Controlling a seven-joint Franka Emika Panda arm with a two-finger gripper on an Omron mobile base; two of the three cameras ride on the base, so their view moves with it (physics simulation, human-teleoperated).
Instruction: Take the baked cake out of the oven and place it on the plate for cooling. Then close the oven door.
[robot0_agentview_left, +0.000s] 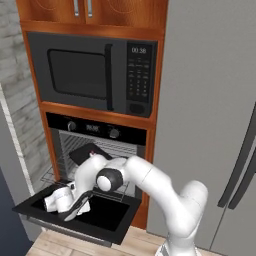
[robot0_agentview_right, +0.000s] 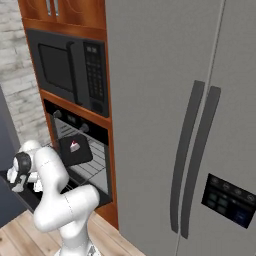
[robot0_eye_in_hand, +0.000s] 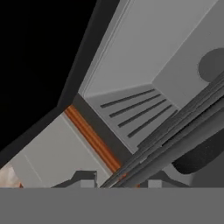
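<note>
The black oven stands with its door folded down flat. On a dark tray on the wire rack sits the small whitish cake with its red spot. In the left base view my forearm hides part of the cake. My gripper hangs low over the left part of the door, just outside the cavity, and is also seen at the left edge of the other base view. In the hand view the fingertips stand apart with nothing held, under the rack's bars. The blue plate is out of view.
A dark microwave with keypad sits above the oven in the wood cabinet. A tall grey fridge stands to the right. The oven's side wall has rack slots. Wood floor lies below the door.
</note>
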